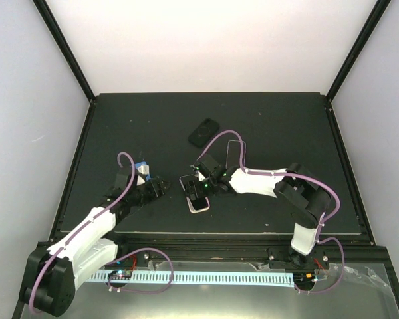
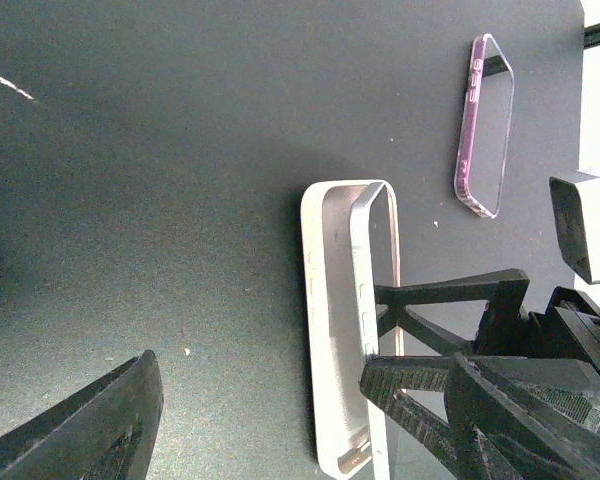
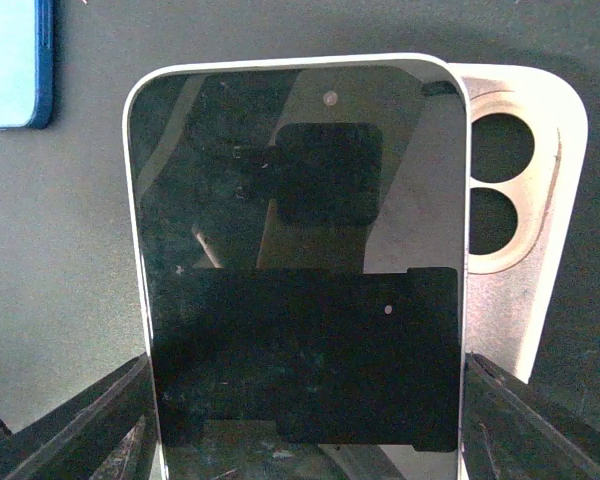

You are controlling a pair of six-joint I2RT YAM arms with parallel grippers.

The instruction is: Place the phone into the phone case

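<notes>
While right gripper (image 3: 305,420) clamps phone (image 3: 300,250), tilted over case (image 3: 525,200) | left gripper (image 1: 159,185) — spread wide, empty

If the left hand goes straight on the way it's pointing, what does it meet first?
Probably the white case, with the phone tilted in it; depth is unclear.

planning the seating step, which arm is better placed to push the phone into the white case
Right. The right pincer grips the phone by both long edges, held just over the white case, slightly offset from it. The left pincer is open and empty beside them.
</notes>
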